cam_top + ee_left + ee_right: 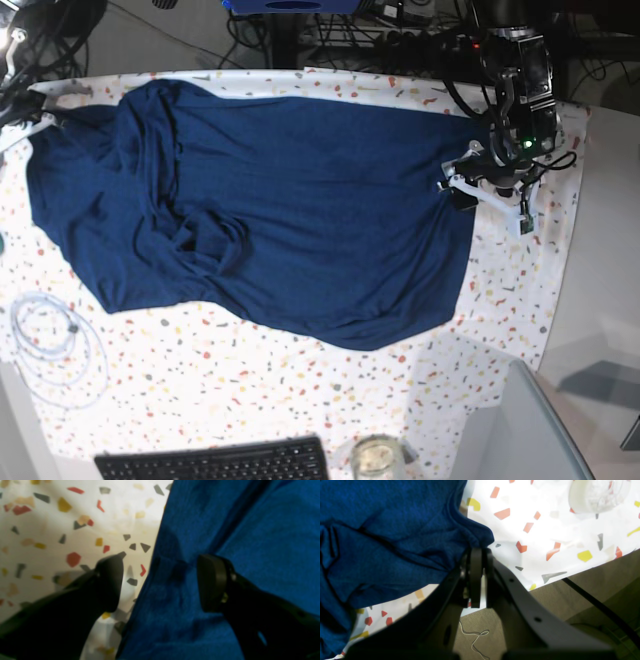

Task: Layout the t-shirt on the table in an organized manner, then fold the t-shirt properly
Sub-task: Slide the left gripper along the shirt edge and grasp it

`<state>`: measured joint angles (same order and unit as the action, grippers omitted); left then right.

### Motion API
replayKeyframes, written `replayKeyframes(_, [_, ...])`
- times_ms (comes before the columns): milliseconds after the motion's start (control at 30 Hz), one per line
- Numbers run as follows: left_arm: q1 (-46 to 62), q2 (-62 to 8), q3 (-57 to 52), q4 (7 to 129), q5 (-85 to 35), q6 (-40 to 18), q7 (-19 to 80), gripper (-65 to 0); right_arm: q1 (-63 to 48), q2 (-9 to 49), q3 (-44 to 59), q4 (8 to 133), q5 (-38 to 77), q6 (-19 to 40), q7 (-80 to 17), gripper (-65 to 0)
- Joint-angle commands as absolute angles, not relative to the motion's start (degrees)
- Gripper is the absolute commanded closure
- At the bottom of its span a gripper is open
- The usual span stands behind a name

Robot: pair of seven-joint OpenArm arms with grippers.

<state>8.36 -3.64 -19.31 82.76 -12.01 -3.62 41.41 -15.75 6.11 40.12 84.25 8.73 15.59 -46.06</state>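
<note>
While the dark navy-blue soft fabric t-shirt (270,210) is lying spread but rumpled across the white terrazzo-flecked table (250,390), the right gripper (480,552) is pinching its edge, likely to anchor it, and the left gripper (160,580) is standing spread, straddling the opposite edge.

My left wrist view was dim and soft all over, with my left claw (160,580) blurred and black in the foreground, throwing a grey shadow on the table (50,537), whose flecks were smeared and tinted warm yellow. My right wrist view was far brighter: the white cover (545,530) was blown out by glare toward the top right, where a pale round thing (597,493) dissolved into haze, while the t-shirt (382,537) kept its weave in fair focus. The base view was evenly lit from above and sharp, with the shirt's folds (200,240) reading as soft dark creases.
</note>
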Motion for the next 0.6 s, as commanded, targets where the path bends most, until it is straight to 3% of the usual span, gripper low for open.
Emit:
replayKeyframes(0, [7.5,-3.9,-19.3,83.2,-12.2,-4.1,40.6,-38.7,-15.5,7.0,40.3,85.2,8.8,15.9,-45.2,-1.1])
replayKeyframes(333, [7.5,-3.8,-19.3,83.8,-12.2,-4.2,40.7,-0.7,-15.5,7.0,40.3,85.2,8.8,15.9,-45.2,-1.1])
replayKeyframes(567, [9.7,-4.2,-19.3,91.6,-12.2,-3.9,41.0,0.0,-14.8,7.1,40.3,85.2,8.9,15.9,-45.2,-1.1])
